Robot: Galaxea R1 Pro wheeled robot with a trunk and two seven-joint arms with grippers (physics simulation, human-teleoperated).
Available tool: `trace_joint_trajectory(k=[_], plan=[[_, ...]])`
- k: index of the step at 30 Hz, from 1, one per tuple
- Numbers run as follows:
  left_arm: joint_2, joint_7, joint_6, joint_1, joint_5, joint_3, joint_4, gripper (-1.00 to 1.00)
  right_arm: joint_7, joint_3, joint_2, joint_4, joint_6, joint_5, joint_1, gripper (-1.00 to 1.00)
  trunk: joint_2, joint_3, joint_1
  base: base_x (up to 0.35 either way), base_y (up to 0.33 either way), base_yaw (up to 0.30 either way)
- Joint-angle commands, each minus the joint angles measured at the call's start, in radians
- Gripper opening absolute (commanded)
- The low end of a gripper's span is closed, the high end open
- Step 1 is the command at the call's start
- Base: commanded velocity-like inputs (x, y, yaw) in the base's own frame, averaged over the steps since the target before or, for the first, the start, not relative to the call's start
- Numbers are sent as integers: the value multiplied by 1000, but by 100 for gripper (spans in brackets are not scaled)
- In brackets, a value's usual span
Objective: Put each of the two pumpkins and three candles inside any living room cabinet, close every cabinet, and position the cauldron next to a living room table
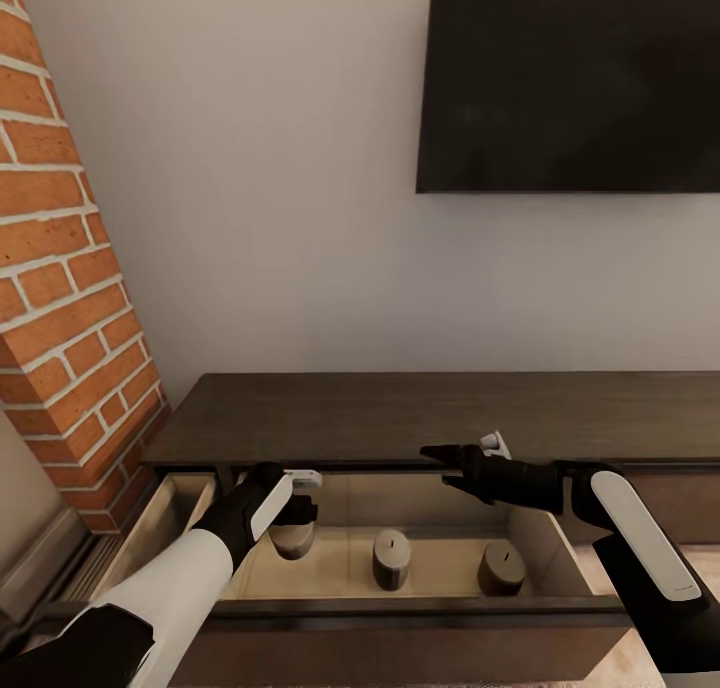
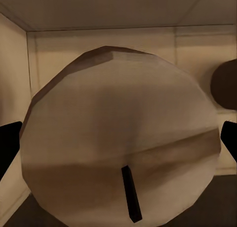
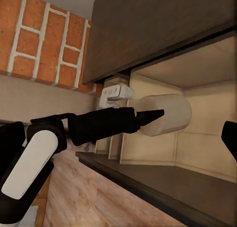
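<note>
Starting at the left, you have the brick fireplace column (image 1: 60, 298) beside the cabinet (image 1: 400, 418), whose near drawer (image 1: 420, 608) stands pulled out, pale inside.

Your left pincer (image 1: 295, 513) hangs over the drawer's left part with a candle (image 1: 292, 540) between its fingers. In the left wrist view that candle (image 2: 121, 143) sits squarely between the two dark fingertips (image 2: 9, 148), wick toward the camera. The tips flank it on either side, but I cannot tell whether they press on it or have already let go. It looks low enough to be at or near the drawer floor.

Moving right, two more candles stand upright on the drawer floor: one in the middle (image 1: 391, 558), one toward the right (image 1: 501, 568) (so all three are inside the drawer's walls, as far as I can judge).

Farther right, your right pincer (image 1: 470, 458) hovers above the drawer's far right corner, spread wide and empty.

Left to do, by my reading: free the left candle if it is not yet released, bring both pumpkins, push the drawer closed, and set the cauldron beside a table.
</note>
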Motion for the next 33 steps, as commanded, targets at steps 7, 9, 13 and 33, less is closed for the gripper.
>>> trace_joint_trajectory(k=[7, 9, 13, 33], plan=[[1, 9, 2, -1, 10, -6, -2, -100, -10, 1, -2, -1, 0, -11, -1, 100, -2, -28, 3, 0, 0, 0], [1, 9, 2, -1, 10, -6, -2, -100, -10, 1, -1, -1, 0, -11, -1, 100, -3, -36, 4, 0, 0, 0], [1, 10, -3, -1, 9, -6, -3, -100, -10, 1, -1, -1, 0, -11, -1, 100, -4, -51, 6, 0, 0, 0], [4, 10, -56, 1, 8, -7, -5, -100, -10, 1, -2, -1, 0, -11, -1, 100, -8, -129, 15, 0, 0, 0]])
